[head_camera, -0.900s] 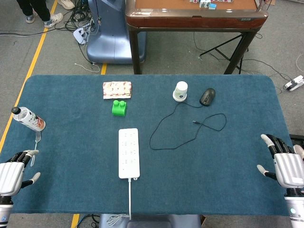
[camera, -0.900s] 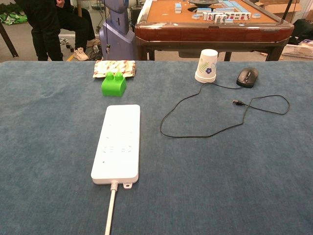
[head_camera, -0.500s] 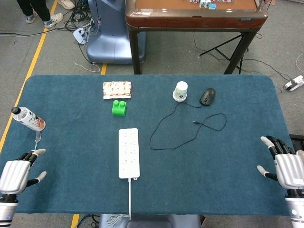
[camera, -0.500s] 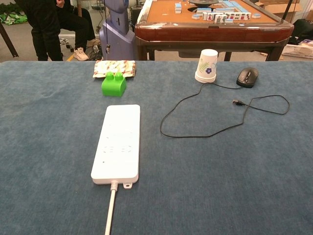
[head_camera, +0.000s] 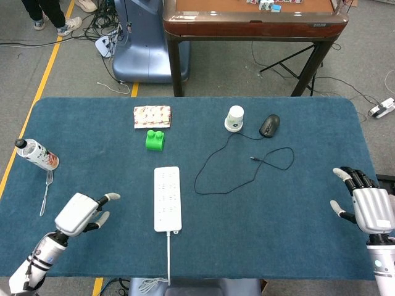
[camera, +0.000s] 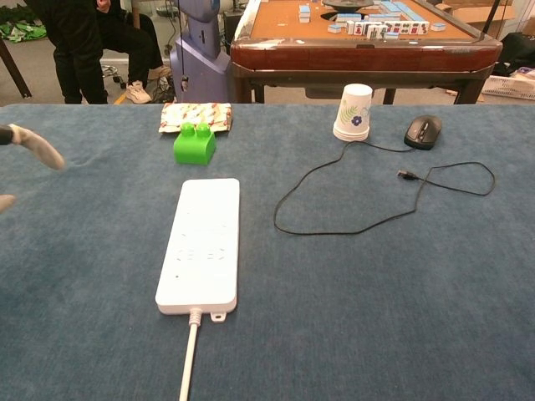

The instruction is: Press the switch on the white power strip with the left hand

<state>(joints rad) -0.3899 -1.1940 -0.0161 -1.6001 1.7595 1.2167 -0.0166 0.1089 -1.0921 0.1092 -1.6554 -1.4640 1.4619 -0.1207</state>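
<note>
The white power strip [head_camera: 167, 198] lies lengthwise near the middle of the blue table, its cord running off the front edge; it also fills the chest view's centre-left as the power strip [camera: 202, 243]. Its switch is too small to make out. My left hand [head_camera: 80, 213] hovers over the table to the left of the strip, fingers mostly curled, holding nothing and apart from it. Only its fingertips [camera: 33, 148] show at the chest view's left edge. My right hand [head_camera: 365, 203] stays at the table's right edge, fingers apart and empty.
A green block [head_camera: 155, 140] and a snack packet [head_camera: 152, 116] sit beyond the strip. A paper cup [head_camera: 234, 118], a black mouse [head_camera: 269, 125] and its looped cable [head_camera: 244, 165] lie to the right. A bottle [head_camera: 36, 154] and a fork [head_camera: 46, 192] are at the left edge.
My left hand has swung in from the table's front left corner toward the strip, and its fingertips now enter the chest view. The right hand has barely shifted.
</note>
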